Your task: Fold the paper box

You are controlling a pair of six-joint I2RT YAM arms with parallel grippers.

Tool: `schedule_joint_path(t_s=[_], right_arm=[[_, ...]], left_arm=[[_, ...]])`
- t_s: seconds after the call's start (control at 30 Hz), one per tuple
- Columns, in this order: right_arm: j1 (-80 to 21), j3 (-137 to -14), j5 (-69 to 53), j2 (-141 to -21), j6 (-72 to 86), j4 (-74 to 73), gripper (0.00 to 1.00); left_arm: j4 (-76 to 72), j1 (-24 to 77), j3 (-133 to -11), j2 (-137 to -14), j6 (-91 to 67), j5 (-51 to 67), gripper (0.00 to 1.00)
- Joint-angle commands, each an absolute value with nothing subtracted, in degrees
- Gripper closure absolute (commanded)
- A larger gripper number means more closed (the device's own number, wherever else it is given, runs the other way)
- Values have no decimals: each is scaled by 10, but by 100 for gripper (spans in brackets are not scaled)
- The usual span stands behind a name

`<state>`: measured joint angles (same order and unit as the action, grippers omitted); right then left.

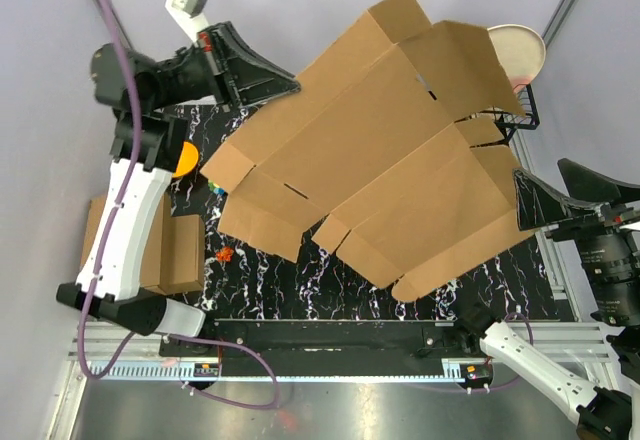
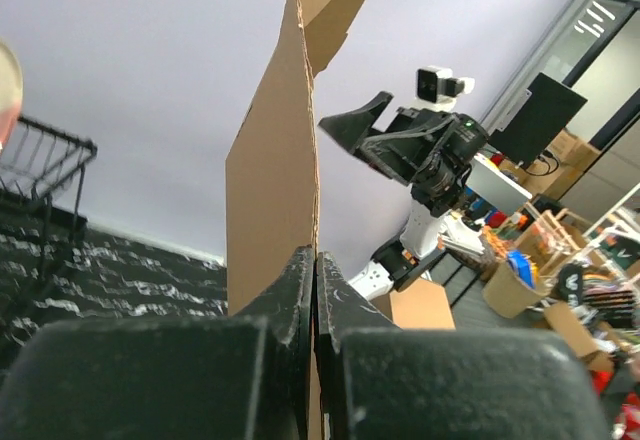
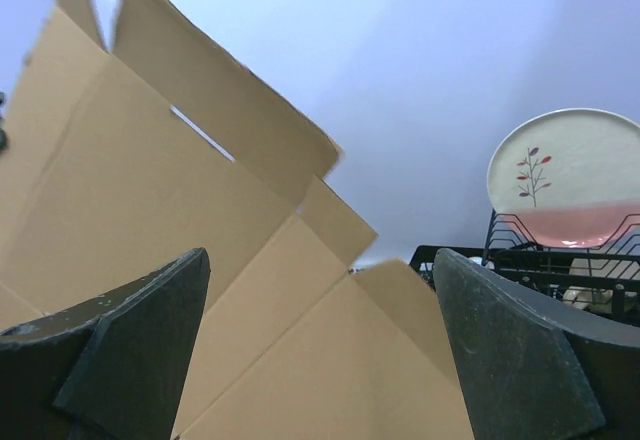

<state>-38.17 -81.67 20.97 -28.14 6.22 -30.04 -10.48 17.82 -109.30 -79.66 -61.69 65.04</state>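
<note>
Only left fingers (image 2: 290, 300) are clamping the brown cardboard die-cut sheet (image 1: 380, 160), right fingers (image 3: 130, 340) gaping, possibly risking it swinging into the black wire rack (image 1: 522, 116).

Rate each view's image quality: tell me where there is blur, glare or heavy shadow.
Top external: evenly lit and sharp, with no glare on the paper box. Left wrist: the left claw is dark and soft so near the lens, while the cardboard edge above it is crisp. Right wrist: the right claw is dim, the cardboard slightly soft, the plate clear.
</note>
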Motion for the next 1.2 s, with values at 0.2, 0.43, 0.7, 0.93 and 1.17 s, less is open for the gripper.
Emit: schedule_joint_path(t_s=[0.2, 0.43, 0.7, 0.93, 1.17], right_arm=[[-382, -798, 247, -304, 18, -317, 0], [-382, -741, 230, -321, 41, -301, 0], [-382, -676, 202, -359, 74, -276, 0], [-381, -583, 187, -445, 141, -221, 0], [-381, -548, 163, -489, 156, -158, 0]], left_arm=[[-85, 185, -854, -896, -547, 677, 99], [108, 179, -930, -1045, -361, 652, 85], [87, 121, -1005, -1035, -396, 550, 1], [143, 155, -828, -821, -372, 151, 1], [-11, 268, -354, -462, -586, -149, 1]])
